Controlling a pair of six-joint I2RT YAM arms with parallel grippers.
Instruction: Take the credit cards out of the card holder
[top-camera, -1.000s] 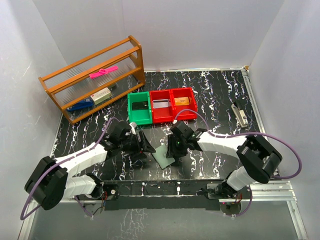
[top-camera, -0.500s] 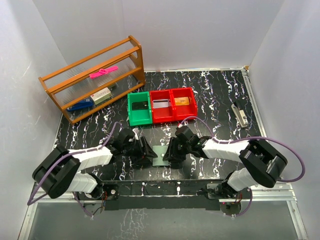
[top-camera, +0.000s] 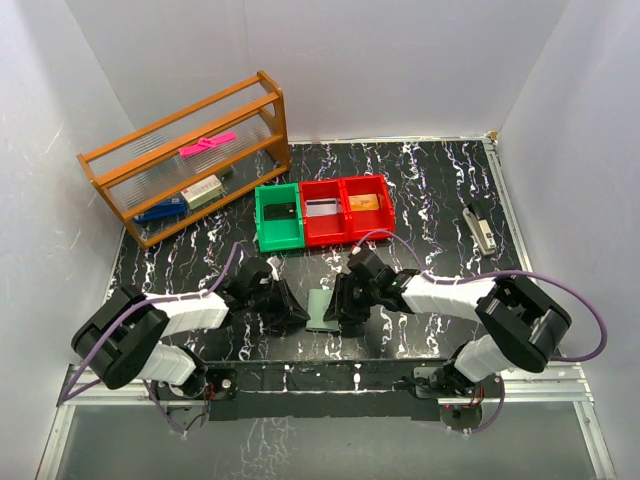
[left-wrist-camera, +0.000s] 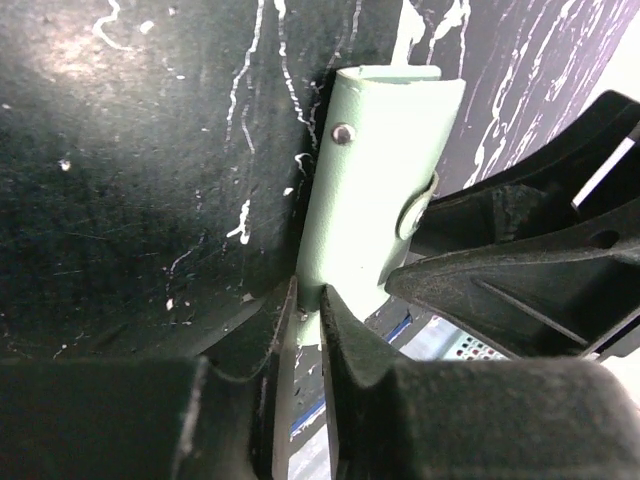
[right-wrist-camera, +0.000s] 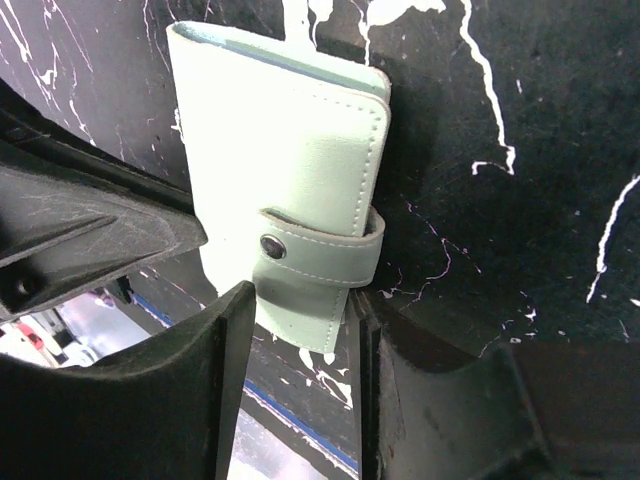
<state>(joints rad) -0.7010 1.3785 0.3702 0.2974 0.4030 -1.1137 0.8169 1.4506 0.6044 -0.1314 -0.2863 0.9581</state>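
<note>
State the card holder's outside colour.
The card holder is pale mint green, clearest in the right wrist view.

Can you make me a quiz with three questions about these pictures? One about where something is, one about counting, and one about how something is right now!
1. Where is the card holder?
A) in a green bin
B) on the table, between the left gripper and the right gripper
C) on a wooden shelf

2. How many red bins are there?
A) two
B) one
C) four

3. How is the card holder right now?
A) lying wide open
B) cut in half
C) folded shut, with its strap snapped

Answers:
1 B: the top view shows it on the table with a gripper at each side.
2 A: two red ones sit side by side.
3 C: the right wrist view shows the strap snapped across the folded holder.
</note>
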